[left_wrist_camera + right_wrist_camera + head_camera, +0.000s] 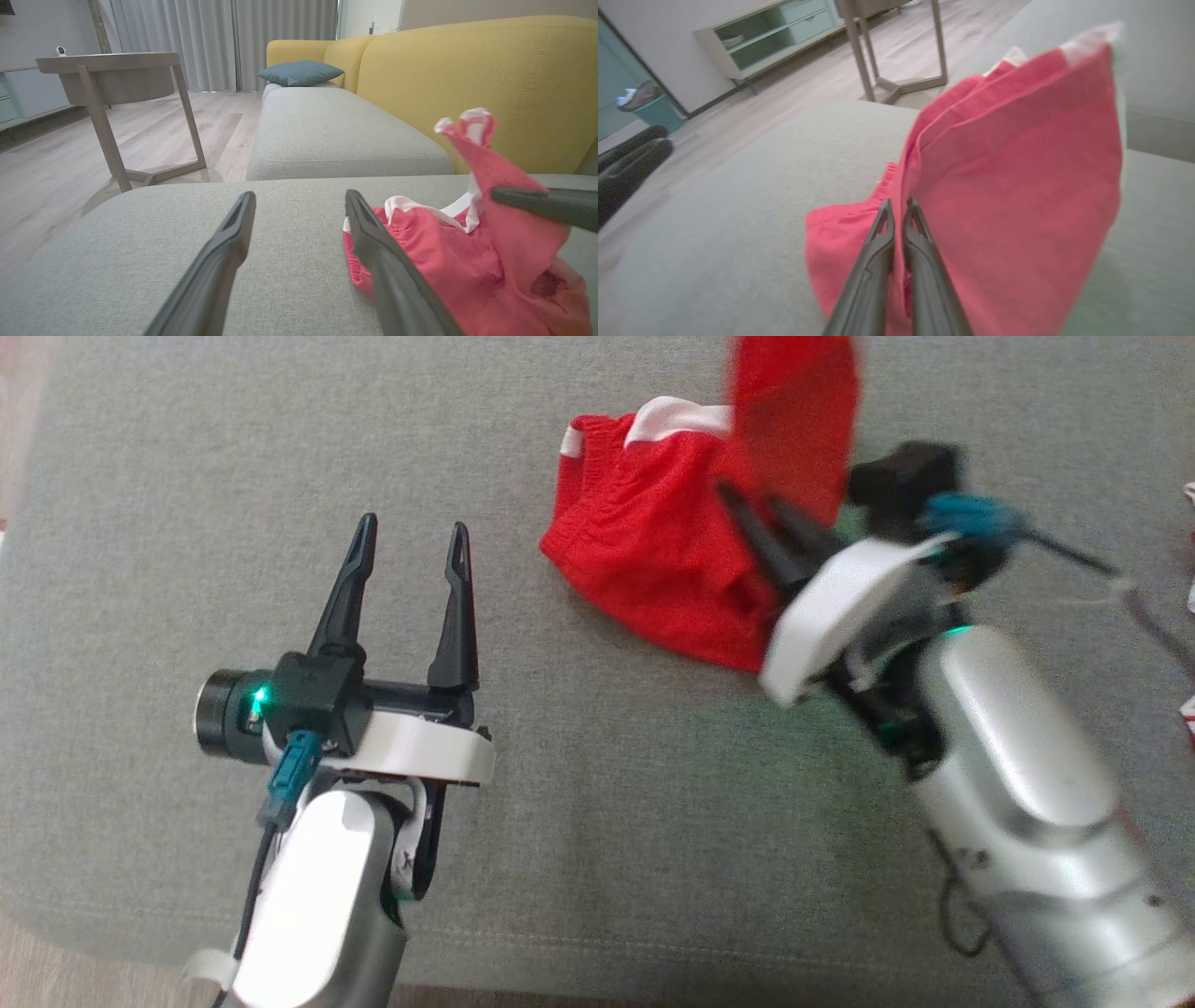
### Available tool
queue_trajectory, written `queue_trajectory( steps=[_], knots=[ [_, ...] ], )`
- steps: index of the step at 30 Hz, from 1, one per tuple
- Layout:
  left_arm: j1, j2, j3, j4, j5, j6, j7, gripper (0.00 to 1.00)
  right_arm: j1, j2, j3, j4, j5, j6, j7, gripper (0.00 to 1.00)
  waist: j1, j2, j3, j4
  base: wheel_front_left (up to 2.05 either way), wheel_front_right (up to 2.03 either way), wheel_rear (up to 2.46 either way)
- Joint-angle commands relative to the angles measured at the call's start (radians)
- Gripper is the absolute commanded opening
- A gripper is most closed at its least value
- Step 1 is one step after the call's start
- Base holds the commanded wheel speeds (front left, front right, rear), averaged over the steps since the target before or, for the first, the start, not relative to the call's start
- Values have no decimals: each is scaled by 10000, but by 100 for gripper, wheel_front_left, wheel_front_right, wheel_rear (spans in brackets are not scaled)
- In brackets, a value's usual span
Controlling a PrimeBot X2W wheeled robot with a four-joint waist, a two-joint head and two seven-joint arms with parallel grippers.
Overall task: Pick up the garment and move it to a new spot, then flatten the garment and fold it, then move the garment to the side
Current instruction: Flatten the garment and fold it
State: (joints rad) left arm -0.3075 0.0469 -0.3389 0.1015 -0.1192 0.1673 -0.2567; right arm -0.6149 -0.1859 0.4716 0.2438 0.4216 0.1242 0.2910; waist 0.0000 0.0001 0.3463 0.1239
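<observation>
Grey sofa cushion (597, 821) carries the red garment (644, 551), which lies bunched near its far edge, right of the middle, with one flap pulled up off the fabric by the right claw (749, 497), whose fingers are pinched together on that cloth. The left claw (413, 527) hangs spread wide and empty over bare cushion, well apart from the garment. The folding looks under way, with finishing the fold and setting aside left; the heap's long axis seems to run from far left toward near right, its waistband (593, 437) facing the far-left corner.
</observation>
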Motion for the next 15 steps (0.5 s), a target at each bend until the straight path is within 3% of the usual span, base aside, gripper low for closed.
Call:
queue_trajectory(
  steps=[1, 10, 11, 12, 13, 15],
  knots=[
    [-28, 86, 310, -279, -68, 30, -51, 100, -151, 337, 319, -198, 170, 65, -85, 0, 0, -1, 31, 73, 0, 0, 0],
    [-116, 60, 269, -265, -92, 88, -51, 100, -758, 1062, 1861, 1474, 724, 65, -889, 0, 0, -1, 231, 261, 0, 0, 0],
    [-124, 58, 266, -263, -92, 95, -51, 100, -797, 1094, 1931, 1614, 756, 65, -1067, 32, 0, -1, 244, 263, 0, 0, 0],
    [-131, 57, 268, -260, -93, 103, -51, 100, -844, 1117, 2008, 1717, 755, 65, -1264, 81, 0, -1, 252, 258, 0, 0, 0],
    [-137, 54, 286, -251, -85, 123, -51, 100, -930, 1153, 2146, 1759, 698, 65, -1826, 100, 0, -1, 257, 222, 0, 0, 0],
    [-124, 53, 316, -239, -71, 136, -51, 100, -986, 1142, 2314, 1644, 601, 65, -2451, 100, 0, -1, 236, 159, 0, 0, 0]
  ],
)
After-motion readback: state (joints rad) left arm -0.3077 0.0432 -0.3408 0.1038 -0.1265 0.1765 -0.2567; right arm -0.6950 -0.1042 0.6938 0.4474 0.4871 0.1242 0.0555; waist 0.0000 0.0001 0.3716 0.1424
